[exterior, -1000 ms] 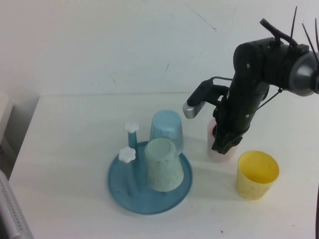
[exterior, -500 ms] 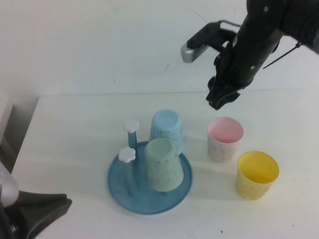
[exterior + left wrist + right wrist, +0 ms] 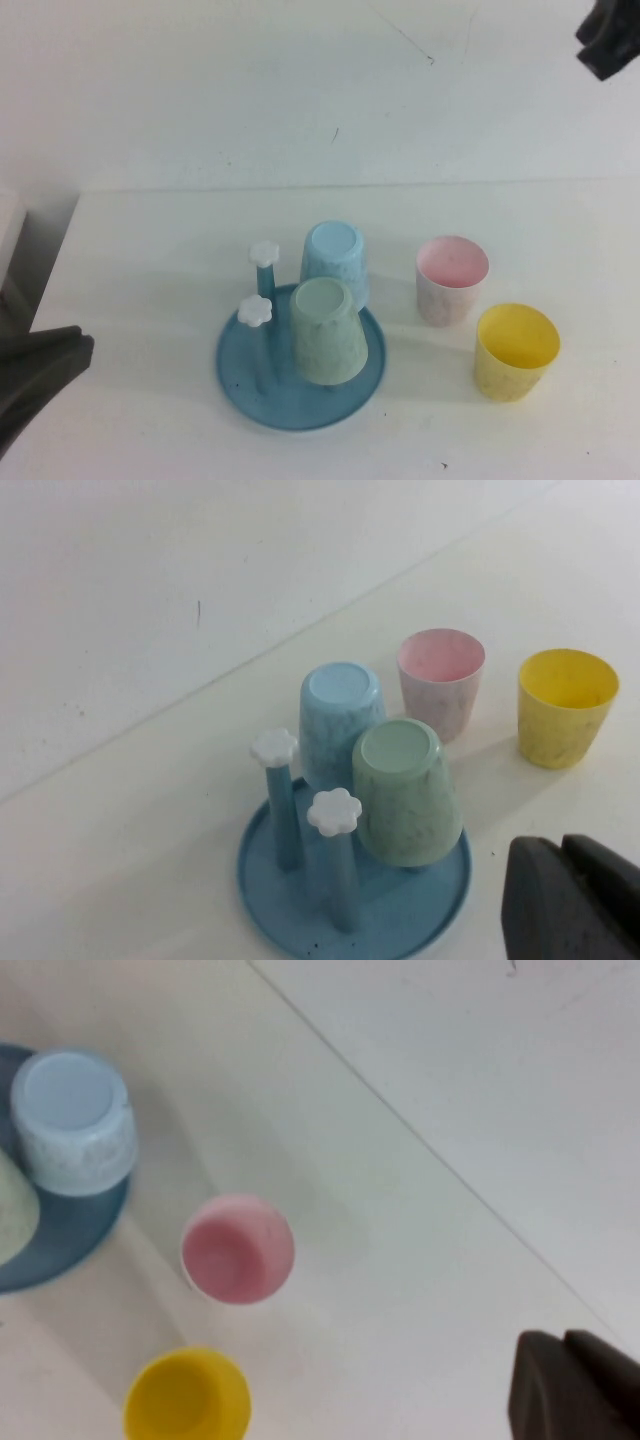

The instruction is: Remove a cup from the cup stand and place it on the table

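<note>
The pale pink cup (image 3: 452, 278) stands upright on the white table (image 3: 150, 250), right of the cup stand (image 3: 240, 375), with nothing holding it. It also shows in the left wrist view (image 3: 441, 680) and the right wrist view (image 3: 237, 1250). The blue stand carries an upside-down light blue tumbler (image 3: 334, 260) and a green one (image 3: 327, 330), and two pegs with white caps (image 3: 256, 310) are bare. My right gripper (image 3: 608, 40) is high at the far right, well away from the cup, shut and empty (image 3: 565, 1345). My left gripper (image 3: 563, 848) is shut, high up, well left of the stand.
A yellow tumbler (image 3: 516, 350) stands upright on the table just right of and in front of the pink cup. Part of my left arm (image 3: 35, 385) shows at the table's front left corner. A pale wall rises behind the table.
My right gripper let go of the pink cup, which now stands on the table, and rose up and away to the far right. My left arm came into view at the front left.
</note>
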Controlling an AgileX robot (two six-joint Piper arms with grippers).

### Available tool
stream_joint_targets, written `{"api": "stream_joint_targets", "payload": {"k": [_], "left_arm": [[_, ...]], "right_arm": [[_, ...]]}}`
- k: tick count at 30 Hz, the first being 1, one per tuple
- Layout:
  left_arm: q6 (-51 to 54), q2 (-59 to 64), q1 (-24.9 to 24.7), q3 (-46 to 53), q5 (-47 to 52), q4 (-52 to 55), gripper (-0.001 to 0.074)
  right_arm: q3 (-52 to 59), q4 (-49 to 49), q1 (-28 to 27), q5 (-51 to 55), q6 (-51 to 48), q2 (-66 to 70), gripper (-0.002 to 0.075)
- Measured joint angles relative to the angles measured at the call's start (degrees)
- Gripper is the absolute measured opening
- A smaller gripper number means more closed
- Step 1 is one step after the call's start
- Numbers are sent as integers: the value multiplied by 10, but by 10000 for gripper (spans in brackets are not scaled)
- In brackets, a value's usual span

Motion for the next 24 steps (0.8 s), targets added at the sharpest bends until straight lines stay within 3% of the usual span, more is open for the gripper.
{"api": "stream_joint_targets", "payload": {"k": [8, 24], "left_arm": [[-3, 0, 0, 0, 0, -7, -1], [-5, 0, 0, 0, -4, -13, -1]], "right_arm": [[208, -11, 0, -5, 11, -193, -1], [736, 21, 0, -221, 35, -591, -2]]}}
